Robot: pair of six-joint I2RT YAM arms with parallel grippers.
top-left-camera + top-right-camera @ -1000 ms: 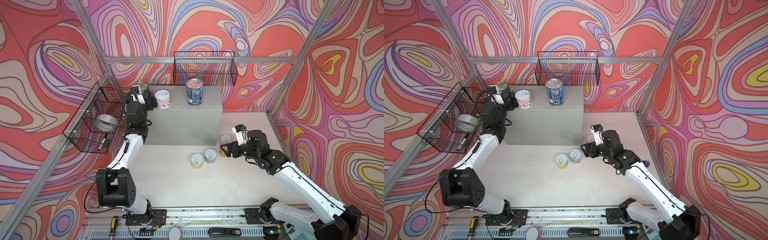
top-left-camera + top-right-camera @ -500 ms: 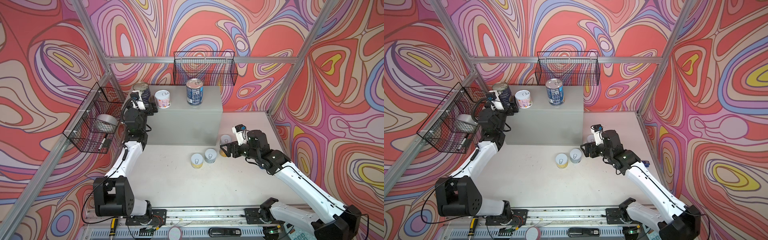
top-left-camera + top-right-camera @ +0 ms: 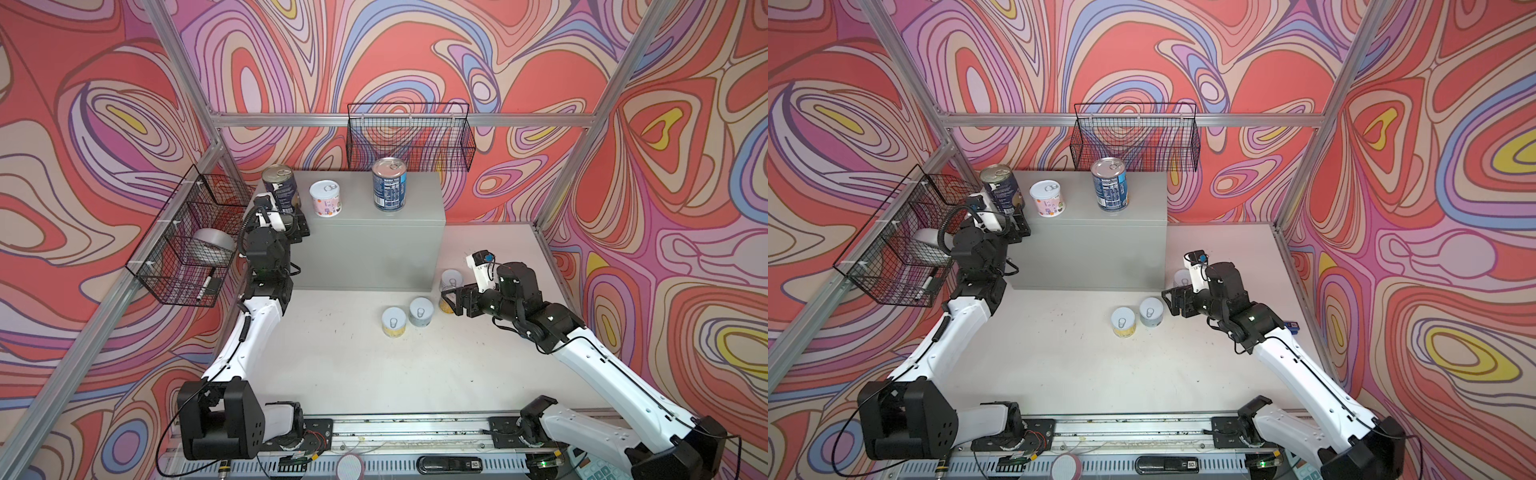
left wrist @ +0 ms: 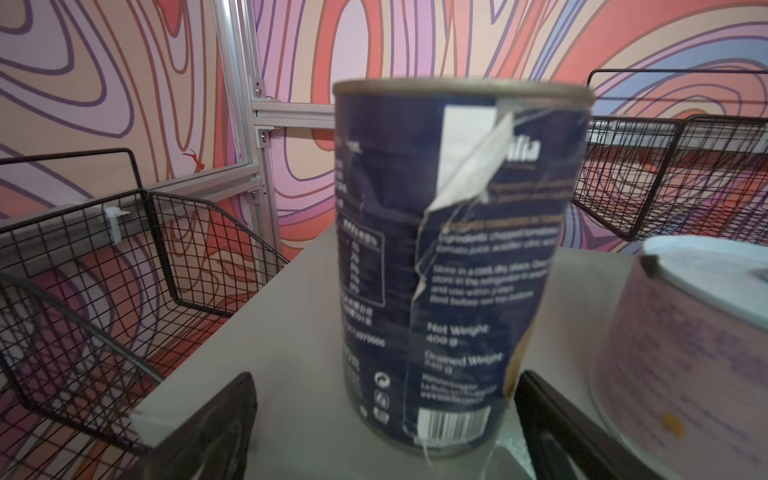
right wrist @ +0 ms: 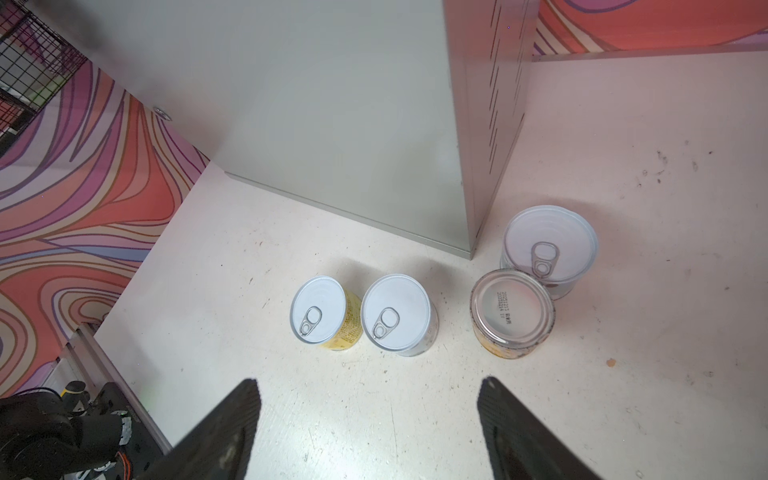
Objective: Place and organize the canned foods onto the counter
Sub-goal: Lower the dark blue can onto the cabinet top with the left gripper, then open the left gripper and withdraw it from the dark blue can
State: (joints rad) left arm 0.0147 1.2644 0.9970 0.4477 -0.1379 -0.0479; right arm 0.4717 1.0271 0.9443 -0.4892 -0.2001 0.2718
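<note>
On the grey counter (image 3: pixel 419 199) (image 3: pixel 1092 245) stand a tall dark blue can (image 3: pixel 281 187) (image 4: pixel 453 257) at the left end, a short pink can (image 3: pixel 325 198) (image 4: pixel 685 353) beside it, and a second tall blue can (image 3: pixel 389 185). My left gripper (image 3: pixel 296 226) (image 4: pixel 384 386) is open at the counter's front left edge, just short of the left tall can and not touching it. On the white tabletop are a yellow can (image 5: pixel 324 313), a pale-blue can (image 5: pixel 397 313), an upside-down orange can (image 5: pixel 513 311) and a white can (image 5: pixel 548 249). My right gripper (image 3: pixel 451 301) (image 5: pixel 369 386) hangs open above them, empty.
A black wire basket (image 3: pixel 183 253) on the left frame holds a grey tape roll (image 3: pixel 212 245) and a marker. Another wire basket (image 3: pixel 409 139) hangs on the back wall just behind the counter. A small blue object (image 3: pixel 1291 325) lies by the right wall.
My left gripper has drawn back from the left tall can toward the counter's front edge, and the can stays upright. The right arm has not moved.
</note>
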